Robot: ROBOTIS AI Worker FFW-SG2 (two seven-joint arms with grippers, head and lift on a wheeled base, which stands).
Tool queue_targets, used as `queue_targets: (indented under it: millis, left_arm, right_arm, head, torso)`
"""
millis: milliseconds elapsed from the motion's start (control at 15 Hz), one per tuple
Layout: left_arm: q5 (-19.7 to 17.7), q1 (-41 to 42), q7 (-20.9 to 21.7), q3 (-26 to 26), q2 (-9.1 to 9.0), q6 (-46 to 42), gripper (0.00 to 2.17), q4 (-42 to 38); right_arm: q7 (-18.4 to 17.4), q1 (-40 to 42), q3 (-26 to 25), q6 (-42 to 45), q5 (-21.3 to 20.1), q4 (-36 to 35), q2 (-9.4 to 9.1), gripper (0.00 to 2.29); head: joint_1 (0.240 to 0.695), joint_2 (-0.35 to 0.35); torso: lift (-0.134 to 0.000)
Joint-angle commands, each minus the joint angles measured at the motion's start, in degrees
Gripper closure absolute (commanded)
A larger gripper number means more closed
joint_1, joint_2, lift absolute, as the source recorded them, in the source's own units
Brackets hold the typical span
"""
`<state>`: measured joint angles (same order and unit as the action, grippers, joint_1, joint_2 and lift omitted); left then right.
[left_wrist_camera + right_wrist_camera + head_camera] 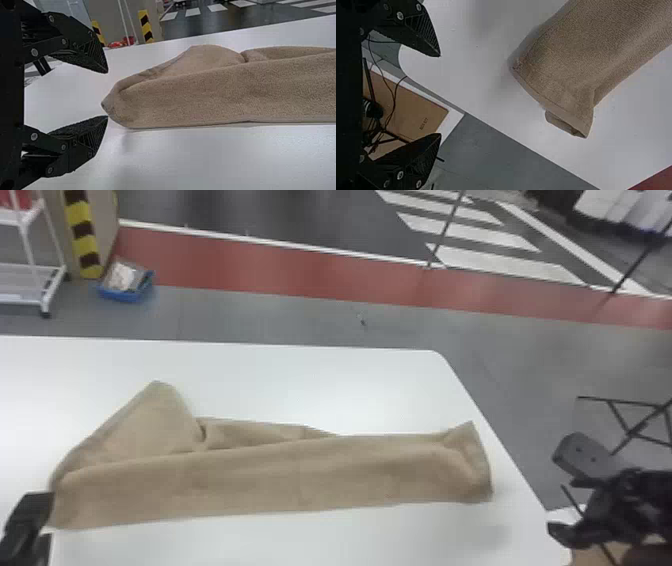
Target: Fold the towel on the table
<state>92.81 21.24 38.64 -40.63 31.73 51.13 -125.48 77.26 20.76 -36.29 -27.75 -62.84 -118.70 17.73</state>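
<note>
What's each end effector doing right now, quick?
Left end effector: open, holding nothing, beside the towel's left end.
Right end effector: open, holding nothing, off the table's right edge.

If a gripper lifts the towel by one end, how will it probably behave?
The towel would likely hang floppy rather than stay flat, given its soft bends and raised peak. Its folded layers lie loosely, so they may slide or open up. The nubby, textured weave suggests it probably won't be slippery, and a drop shouldn't harm it.
</note>
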Motion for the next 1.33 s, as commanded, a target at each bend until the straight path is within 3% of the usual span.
queue_targets:
  millis: [0, 267, 600, 1200, 1267]
  left_arm:
    - [0.18, -1.55, 0.12, -2.17, -0.44, -0.01, 0.57, 0.85]
    - [-0.09, -4.72, 0.82, -4.37, -0.97, -0.01, 0.57, 3.31]
    - [-0.62, -7.00, 6.45, -4.37, -0.97, -0.01, 0.57, 5.16]
    - [-0.79, -10.43, 10.32, -4.10, -1.14, -0.01, 0.59, 8.06]
    - [-0.70, -10.43, 10.75, -4.01, -1.05, -0.01, 0.71, 8.06]
  right_arm:
    - [0.09, 0.07, -0.09, -0.16, 0.00, -0.04, -0.15, 0.19]
    - [0.09, 0.68, -0.97, -0.16, 0.00, -0.21, -0.06, 0.19]
    - [0.18, 1.56, -3.26, 0.19, 1.14, -0.48, 0.47, 0.19]
    - [0.18, 1.83, -4.05, 0.36, 1.84, -0.48, 0.82, 0.19]
    - [0.18, 1.83, -4.14, 0.36, 2.02, -0.39, 0.82, 0.19]
  head:
    - [0.695, -0.350]
    - [0.695, -0.350]
    - [0.695, -0.350]
    - [0.695, -0.350]
    - [0.695, -0.350]
  torso:
    - [-0.124]
    - [-0.124]
    - [-0.124]
    - [-0.124]
    - [-0.124]
